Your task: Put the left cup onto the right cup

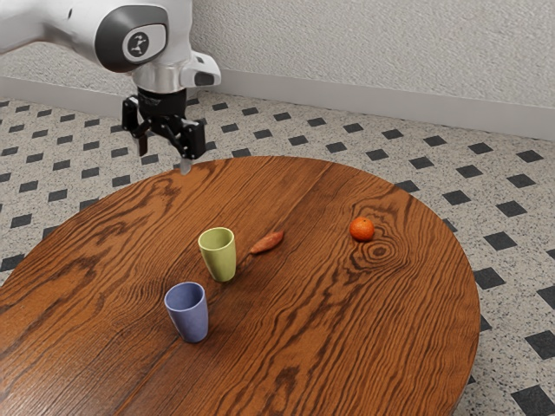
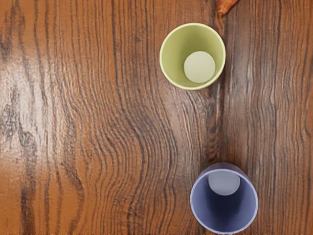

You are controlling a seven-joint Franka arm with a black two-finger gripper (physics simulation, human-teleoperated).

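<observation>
**A:** How is the hand now?

**B:** It hangs high over the far edge of the surface, at the exterior view's left. Its two fingers stand apart, and nothing is between them.

**A:** And where are the cups?

**B:** Both stand upright, near each other but not touching, and well apart from the hand. The blue cup is more toward the exterior view's left, so I take it as the left one, though I am not sure. The green cup is just behind it. A carrot lies just beside the green cup, and an orange is farther off.

**A:** How will the blue cup handle?

**B:** I judge it light and stiff, probably plastic. The walls are smooth and narrow downward, so it may slip. It is empty. I would grip across the body near the rim, or pinch one wall there.
</observation>
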